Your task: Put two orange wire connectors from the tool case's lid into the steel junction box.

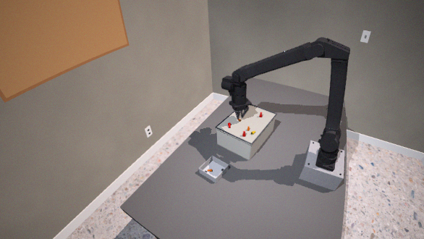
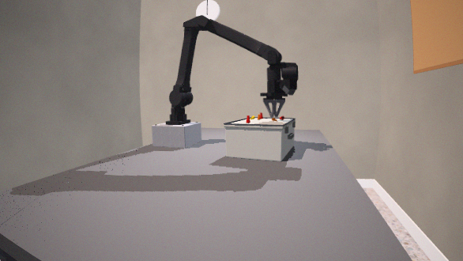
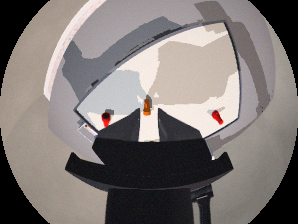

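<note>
Black parallel gripper [image 1: 239,117] | jaws narrow, seemingly empty | small orange cone-shaped wire connector [image 3: 147,104] at 12 o'clock: widen, straddle evenly, then close.

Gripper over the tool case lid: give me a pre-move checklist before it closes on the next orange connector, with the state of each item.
1. Black parallel gripper lowered to the white lid of the grey tool case: ok; the exterior view shows the tips at lid level.
2. Small orange wire connector between the fingers: ok; the wrist view shows it centred.
3. Fingers not yet closed on it: ok; they stand partly open and hold nothing.
4. Red connectors out of the fingers' way: ok; the nearest stand apart on both sides.
5. Open steel junction box ready: ok; one orange connector already lies inside.
6. Target connector upright: cannot tell; too small.
</note>
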Robot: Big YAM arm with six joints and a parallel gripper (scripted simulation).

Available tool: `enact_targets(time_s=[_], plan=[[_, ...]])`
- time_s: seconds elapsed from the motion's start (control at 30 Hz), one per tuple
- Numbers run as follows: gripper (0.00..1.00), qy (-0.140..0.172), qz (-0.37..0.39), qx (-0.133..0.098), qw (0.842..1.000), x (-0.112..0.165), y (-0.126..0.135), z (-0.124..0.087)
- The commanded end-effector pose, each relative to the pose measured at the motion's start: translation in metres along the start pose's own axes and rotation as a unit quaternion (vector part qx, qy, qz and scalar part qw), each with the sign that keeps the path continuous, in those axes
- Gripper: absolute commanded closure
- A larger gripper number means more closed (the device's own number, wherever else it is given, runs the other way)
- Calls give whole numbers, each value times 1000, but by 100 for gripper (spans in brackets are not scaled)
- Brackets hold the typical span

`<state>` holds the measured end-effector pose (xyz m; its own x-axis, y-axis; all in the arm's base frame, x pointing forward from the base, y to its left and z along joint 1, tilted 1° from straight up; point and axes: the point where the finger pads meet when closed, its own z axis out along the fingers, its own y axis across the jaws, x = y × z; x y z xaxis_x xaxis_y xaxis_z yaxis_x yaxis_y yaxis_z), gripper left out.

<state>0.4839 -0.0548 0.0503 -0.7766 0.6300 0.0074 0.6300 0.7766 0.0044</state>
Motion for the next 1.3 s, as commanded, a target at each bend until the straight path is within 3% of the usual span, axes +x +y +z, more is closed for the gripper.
enact_targets(time_s=[0.0,1.13,1.27], plan=[[75,-32,-6,-21,999,-14,18,-26],[75,-24,-5,-16,1000,-17,22,-17],[75,-19,-5,-13,1000,-13,20,-1]])
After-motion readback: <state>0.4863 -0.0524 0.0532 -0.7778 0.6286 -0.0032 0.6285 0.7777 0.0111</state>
